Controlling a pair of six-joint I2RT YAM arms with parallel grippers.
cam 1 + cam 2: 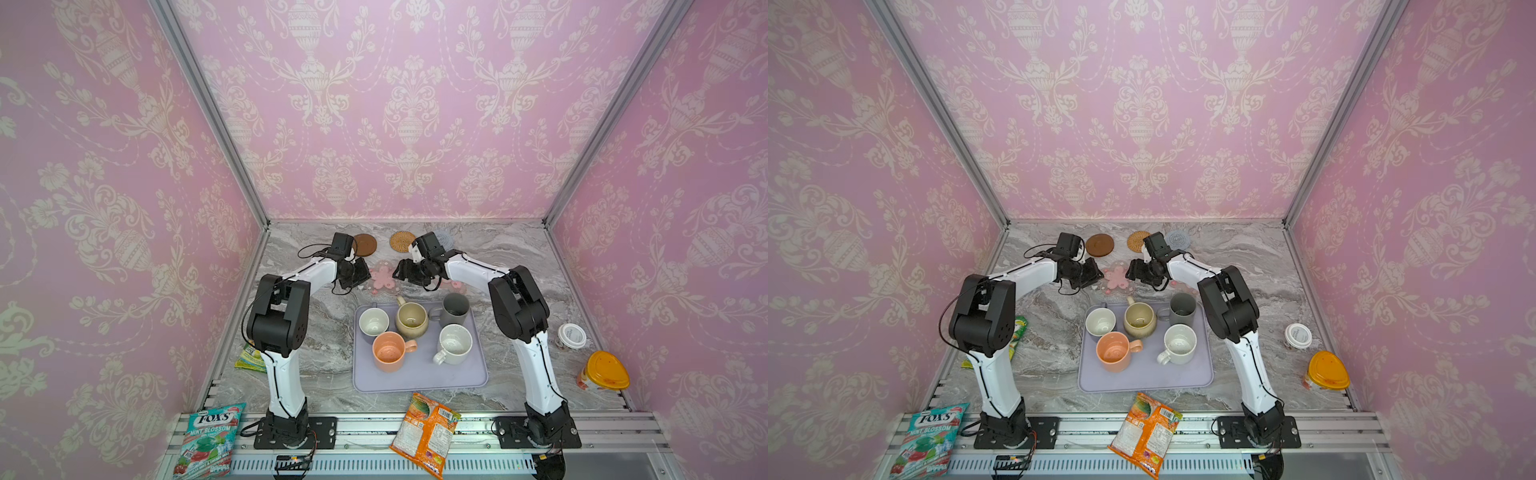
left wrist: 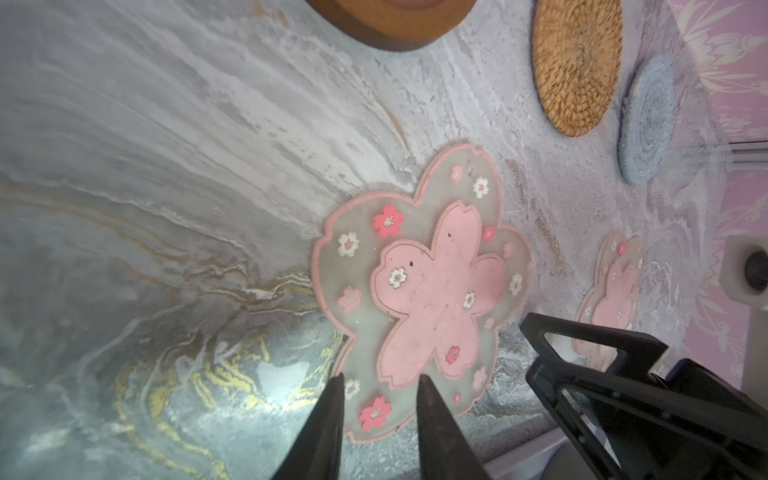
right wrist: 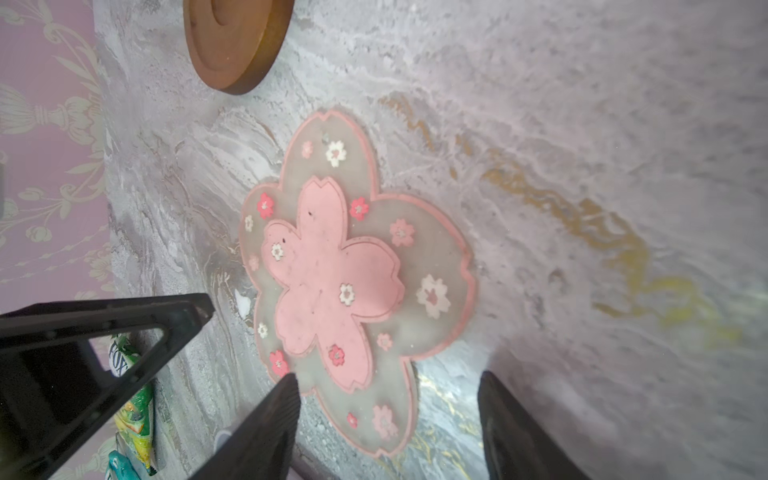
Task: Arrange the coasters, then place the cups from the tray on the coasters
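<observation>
A pink-flower coaster lies flat on the marble between both grippers. My left gripper hovers over one petal, slightly open and holding nothing. My right gripper stands wide open over the opposite petal. A second flower coaster lies partly under the right arm. Brown, rattan and blue-grey coasters sit at the back. The tray holds lavender, beige, dark grey, white and peach cups.
A white-lidded paper cup and an orange-lidded container stand at the right. An orange snack bag and a Fox's bag lie at the front rail, and a green packet lies behind the left arm. Pink walls enclose three sides.
</observation>
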